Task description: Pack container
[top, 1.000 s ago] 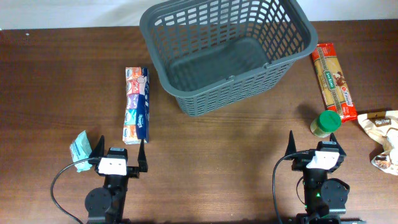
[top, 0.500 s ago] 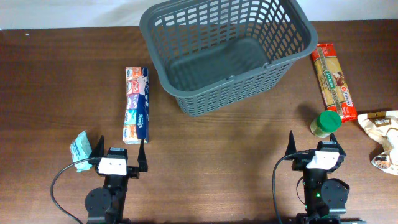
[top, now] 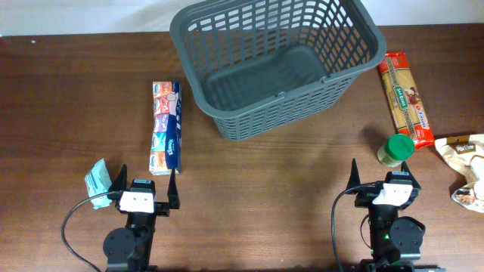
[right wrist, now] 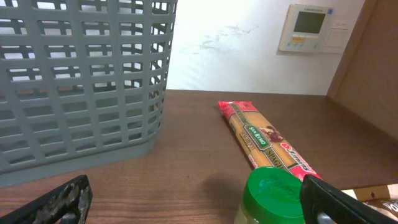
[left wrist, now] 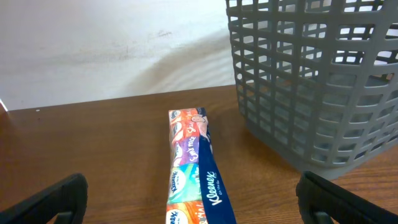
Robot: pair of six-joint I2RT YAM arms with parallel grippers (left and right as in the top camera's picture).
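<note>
Empty grey basket (top: 249, 121) at the far middle of a brown desk (top: 287, 189). Nothing has moved over the last second. Left jaws and right jaws stand wide and empty. The tissue pack (top: 166, 128), pasta packet (top: 406, 98) and jar (top: 395, 149) lie outside, so packing has not begun.

We count one large dark grey slotted plastic basket (top: 249, 121), one long multicoloured tissue pack (top: 166, 128), one small teal packet (top: 97, 181), one red-orange pasta packet (top: 406, 98), one green-lidded jar (top: 395, 149) and one crumpled beige bag (top: 469, 170).
</note>
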